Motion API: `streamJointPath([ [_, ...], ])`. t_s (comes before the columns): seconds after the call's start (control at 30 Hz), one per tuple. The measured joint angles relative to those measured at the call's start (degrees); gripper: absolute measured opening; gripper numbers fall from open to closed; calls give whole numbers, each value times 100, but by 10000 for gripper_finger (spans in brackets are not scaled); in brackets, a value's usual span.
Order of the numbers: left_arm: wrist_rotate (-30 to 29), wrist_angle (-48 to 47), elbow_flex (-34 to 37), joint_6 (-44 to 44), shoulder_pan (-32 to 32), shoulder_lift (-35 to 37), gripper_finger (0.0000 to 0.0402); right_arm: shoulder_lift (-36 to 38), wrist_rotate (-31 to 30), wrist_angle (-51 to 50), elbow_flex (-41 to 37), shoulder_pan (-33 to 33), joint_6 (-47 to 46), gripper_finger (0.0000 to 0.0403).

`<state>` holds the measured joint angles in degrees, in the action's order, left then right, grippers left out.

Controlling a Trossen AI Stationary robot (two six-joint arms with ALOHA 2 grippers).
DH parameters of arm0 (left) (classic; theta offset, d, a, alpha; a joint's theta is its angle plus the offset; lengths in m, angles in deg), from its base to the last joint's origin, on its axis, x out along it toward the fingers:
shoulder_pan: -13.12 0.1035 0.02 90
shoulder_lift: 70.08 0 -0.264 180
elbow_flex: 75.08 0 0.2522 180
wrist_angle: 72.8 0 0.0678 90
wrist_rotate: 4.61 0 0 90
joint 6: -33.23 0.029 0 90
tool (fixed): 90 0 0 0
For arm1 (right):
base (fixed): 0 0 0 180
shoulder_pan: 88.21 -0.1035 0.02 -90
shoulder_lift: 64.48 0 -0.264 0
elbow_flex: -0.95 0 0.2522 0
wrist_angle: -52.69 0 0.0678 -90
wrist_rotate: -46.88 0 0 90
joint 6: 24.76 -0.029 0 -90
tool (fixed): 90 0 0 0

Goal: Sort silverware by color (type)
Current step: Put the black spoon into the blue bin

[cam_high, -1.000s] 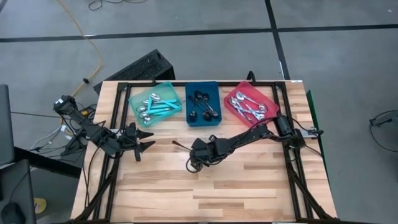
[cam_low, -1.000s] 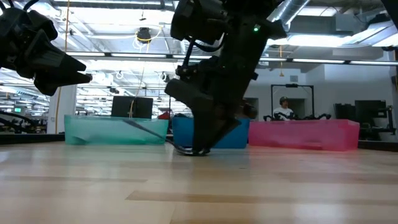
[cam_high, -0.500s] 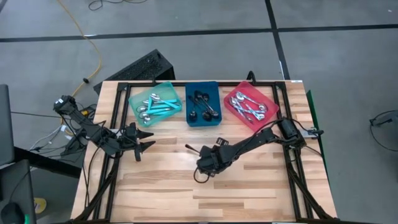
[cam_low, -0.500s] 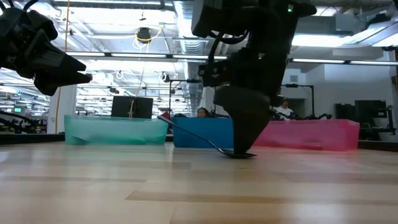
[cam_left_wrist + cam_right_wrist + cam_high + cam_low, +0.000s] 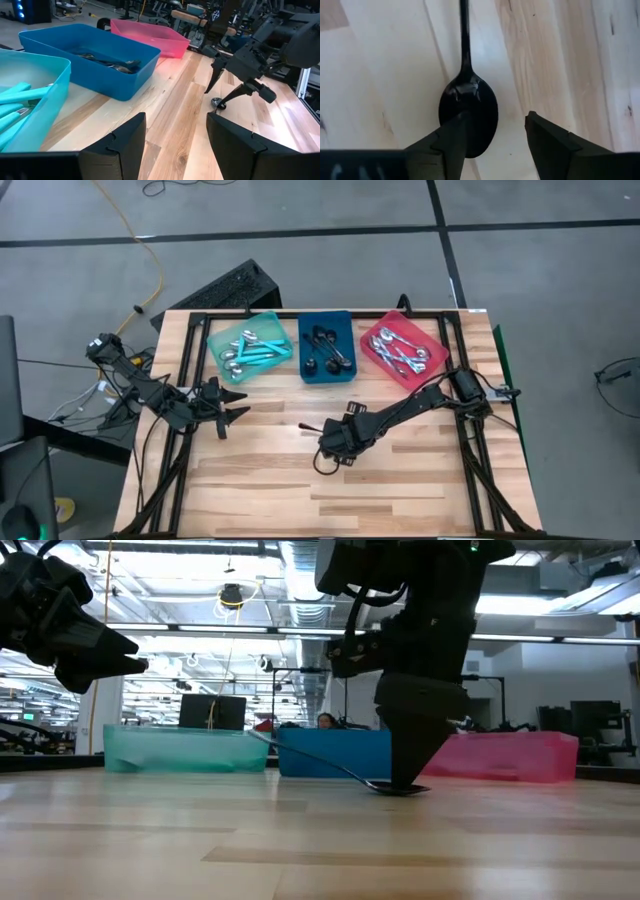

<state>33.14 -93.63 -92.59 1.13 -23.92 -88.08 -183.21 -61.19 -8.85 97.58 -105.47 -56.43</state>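
One black spoon [image 5: 468,115] lies at the table's middle. Its bowl [image 5: 400,787] is on the wood and its handle [image 5: 325,762] slants up toward the left. My right gripper [image 5: 335,442] points steeply down over the bowl, open. My left gripper [image 5: 240,405] hangs open over the table's left edge and touches nothing. More silverware lies sorted at the back: teal-handled spoons [image 5: 255,352] in the teal tray, black spoons [image 5: 325,352] in the blue tray, silver spoons [image 5: 402,352] in the red tray. My right gripper [image 5: 495,117] stands over the spoon's bowl from above, its fingers about as wide apart as the bowl. One finger [image 5: 445,142] overlaps the bowl's rim [image 5: 451,112] in the wrist view; I cannot tell whether it touches. The bowl rests on the table and the handle is raised.
The teal tray [image 5: 215,340], blue tray [image 5: 303,350] and red tray [image 5: 440,355] stand in a row along the far edge. Bare wood [image 5: 400,490] stretches across the near half. A dark frame [image 5: 185,380] runs along the table's sides.
My right gripper has moved toward the table's right and near edges and rolled about its own axis. The black spoon has slid along with it, its bowl staying on the wood and its handle still raised.
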Motion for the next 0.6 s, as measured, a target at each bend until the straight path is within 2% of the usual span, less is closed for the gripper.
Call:
streamJointPath([
  [0.37,-2,0,0,9,-1,0,194,50,256,17,12,2,196,218],
  [0.6,-4,0,0,11,0,0,194,581,285,178,17,7,337,218],
])
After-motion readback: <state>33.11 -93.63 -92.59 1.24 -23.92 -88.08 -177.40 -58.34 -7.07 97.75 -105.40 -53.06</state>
